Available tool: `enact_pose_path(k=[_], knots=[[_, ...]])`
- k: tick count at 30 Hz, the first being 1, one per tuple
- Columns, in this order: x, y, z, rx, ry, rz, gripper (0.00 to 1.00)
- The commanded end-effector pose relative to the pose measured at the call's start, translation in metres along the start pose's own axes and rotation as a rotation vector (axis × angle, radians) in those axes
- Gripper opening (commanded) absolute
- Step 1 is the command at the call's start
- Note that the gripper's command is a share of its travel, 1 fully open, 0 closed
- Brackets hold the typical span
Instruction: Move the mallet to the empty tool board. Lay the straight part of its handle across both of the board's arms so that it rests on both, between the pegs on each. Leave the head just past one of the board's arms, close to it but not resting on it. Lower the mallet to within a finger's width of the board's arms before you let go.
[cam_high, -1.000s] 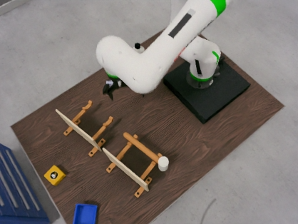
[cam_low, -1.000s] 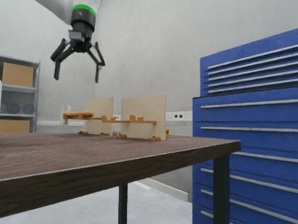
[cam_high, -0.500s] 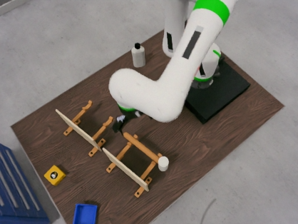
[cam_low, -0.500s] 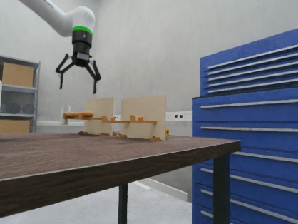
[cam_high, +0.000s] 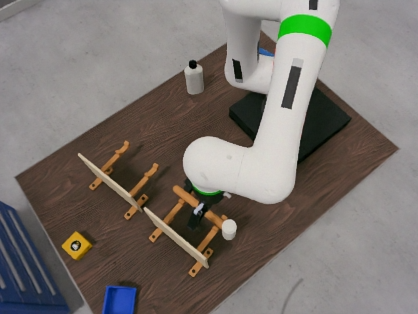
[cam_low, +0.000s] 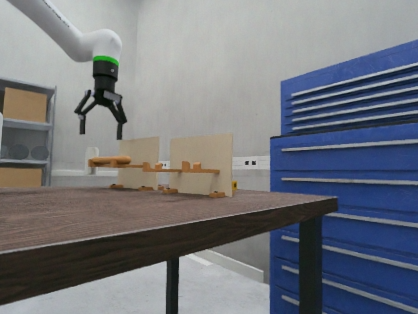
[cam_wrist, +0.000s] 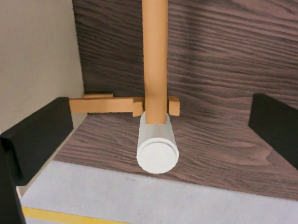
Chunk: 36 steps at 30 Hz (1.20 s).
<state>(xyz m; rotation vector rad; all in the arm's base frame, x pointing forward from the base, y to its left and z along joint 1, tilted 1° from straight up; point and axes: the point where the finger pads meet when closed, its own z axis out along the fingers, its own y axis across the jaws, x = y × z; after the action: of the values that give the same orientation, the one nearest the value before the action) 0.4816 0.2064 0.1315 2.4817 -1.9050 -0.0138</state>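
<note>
Lying across both arms of one tool board, the mallet has its long axis running parallel to the board's panel. Its white head points to the table edge and sits just past one arm; in the wrist view the head points toward the camera. I count two tool boards: the second board carries nothing. Each board has two arms. One white bottle, one yellow block and one blue tray also stand on the table. The claw hangs above the mallet's handle, spread fully wide, holding and touching nothing.
</note>
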Motion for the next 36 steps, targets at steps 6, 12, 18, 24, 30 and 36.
enact_pose_path(k=[6, 12, 18, 24, 30, 36], knots=[[0.0, 0.0, 0.08, 0.001, 0.0, -0.001, 1.0], [0.0, 0.0, 0.097, 0.001, 0.0, -0.001, 1.0], [0.0, 0.0, 0.097, 0.001, 0.0, -0.001, 1.0], [0.0, 0.0, 0.097, 0.001, 0.0, -0.001, 0.1], [0.0, 0.0, 0.097, 0.001, 0.0, -0.001, 0.1], [0.0, 0.0, 0.097, 0.001, 0.0, -0.001, 0.1]])
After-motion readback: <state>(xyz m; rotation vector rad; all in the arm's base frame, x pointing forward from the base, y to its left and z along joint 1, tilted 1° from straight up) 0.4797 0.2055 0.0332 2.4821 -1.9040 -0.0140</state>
